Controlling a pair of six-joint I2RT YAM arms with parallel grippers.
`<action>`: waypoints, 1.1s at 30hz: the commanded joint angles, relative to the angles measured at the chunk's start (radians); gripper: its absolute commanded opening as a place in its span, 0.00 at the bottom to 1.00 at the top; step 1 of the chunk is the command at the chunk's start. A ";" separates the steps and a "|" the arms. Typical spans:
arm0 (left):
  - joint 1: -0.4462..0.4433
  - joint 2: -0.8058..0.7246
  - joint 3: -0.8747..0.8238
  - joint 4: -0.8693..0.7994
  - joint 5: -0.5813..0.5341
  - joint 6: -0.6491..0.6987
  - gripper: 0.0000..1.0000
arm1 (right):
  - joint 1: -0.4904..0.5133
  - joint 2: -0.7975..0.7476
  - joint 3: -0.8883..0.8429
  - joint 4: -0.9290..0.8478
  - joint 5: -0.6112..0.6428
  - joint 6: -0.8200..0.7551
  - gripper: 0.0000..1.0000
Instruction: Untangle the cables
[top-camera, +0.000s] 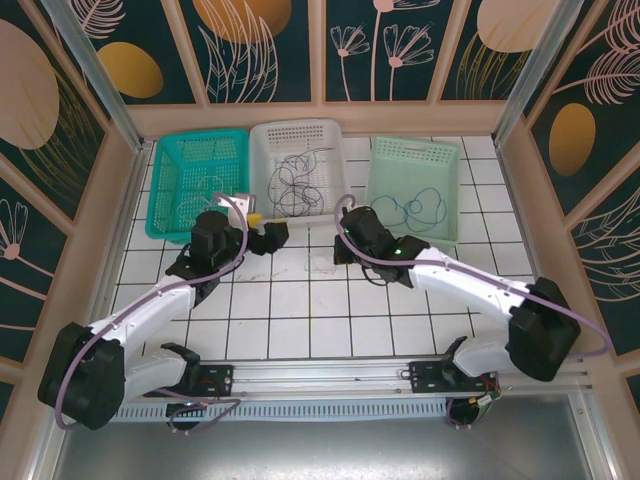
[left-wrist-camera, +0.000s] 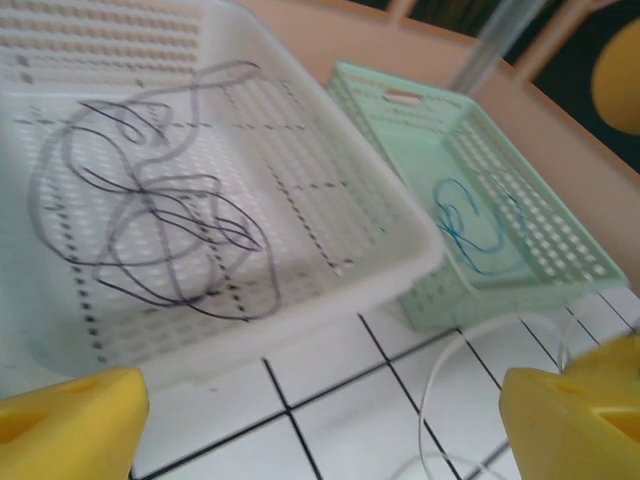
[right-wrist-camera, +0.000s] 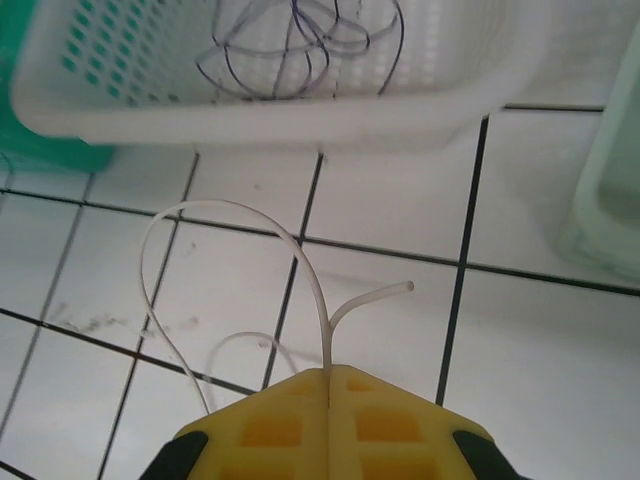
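Up close, right claw (right-wrist-camera: 330, 385) clenched on pale cable (right-wrist-camera: 215, 203), faint from overhead, left claw (left-wrist-camera: 320, 420) spread wide.

a white-tiled worktop (top-camera: 310, 310) with dark grout lines sits inside a boxed enclosure. the wall panels (top-camera: 400, 40) are dark teal, printed with pale line-drawn flowers, leaves and orange-gold ovals (top-camera: 130, 68), and framed by beige strips (top-camera: 318, 50). slanted metal posts (top-camera: 90, 70) stand at the back corners. an aluminium rail (top-camera: 330, 375) runs along the near edge, with grey sheet metal (top-camera: 330, 450) below it. the light is soft and even.
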 joint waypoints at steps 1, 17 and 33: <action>-0.024 0.021 -0.031 0.108 0.133 0.024 0.89 | 0.007 -0.062 -0.057 0.069 0.041 -0.028 0.00; -0.119 0.219 0.020 0.256 0.261 0.006 0.78 | 0.011 -0.148 -0.129 0.219 -0.026 -0.056 0.00; -0.148 0.300 0.079 0.304 0.254 -0.016 0.09 | 0.011 -0.171 -0.173 0.266 -0.040 -0.062 0.00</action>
